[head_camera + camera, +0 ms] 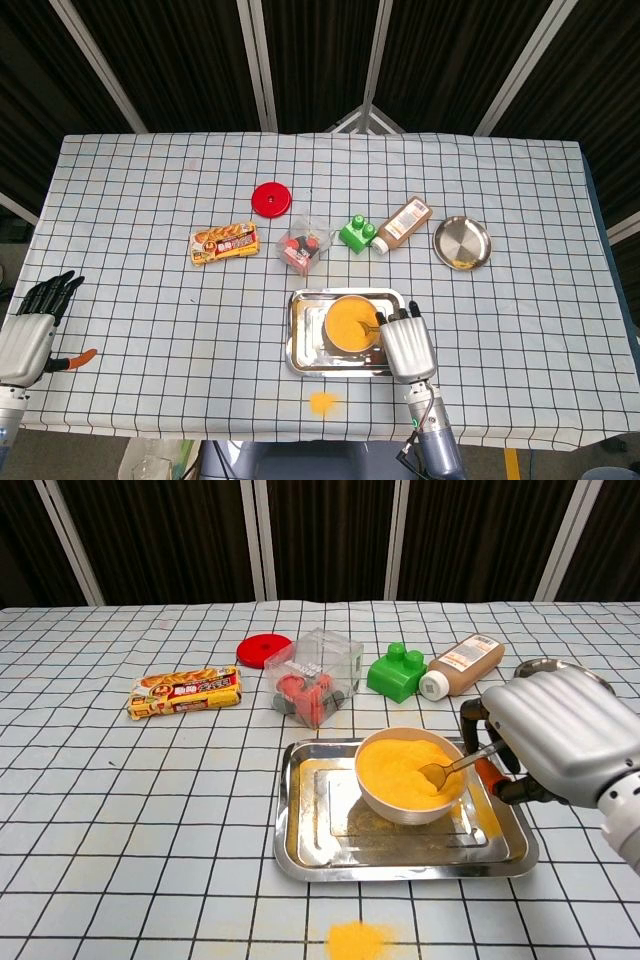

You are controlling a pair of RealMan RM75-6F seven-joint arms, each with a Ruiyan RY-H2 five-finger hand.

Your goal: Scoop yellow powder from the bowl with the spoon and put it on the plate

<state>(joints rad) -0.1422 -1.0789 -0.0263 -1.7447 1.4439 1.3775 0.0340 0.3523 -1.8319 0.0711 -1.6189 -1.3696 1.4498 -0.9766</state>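
Head view: checked tablecloth (150, 180) covers the table before dark slatted panels (310, 60)

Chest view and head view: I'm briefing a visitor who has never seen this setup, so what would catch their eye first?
Probably the bowl heaped with bright yellow powder, standing in a steel tray near the table's front edge. The right robot hand holds a spoon whose tip dips into the powder. A spilled yellow patch lies on the checked cloth just in front of the tray.
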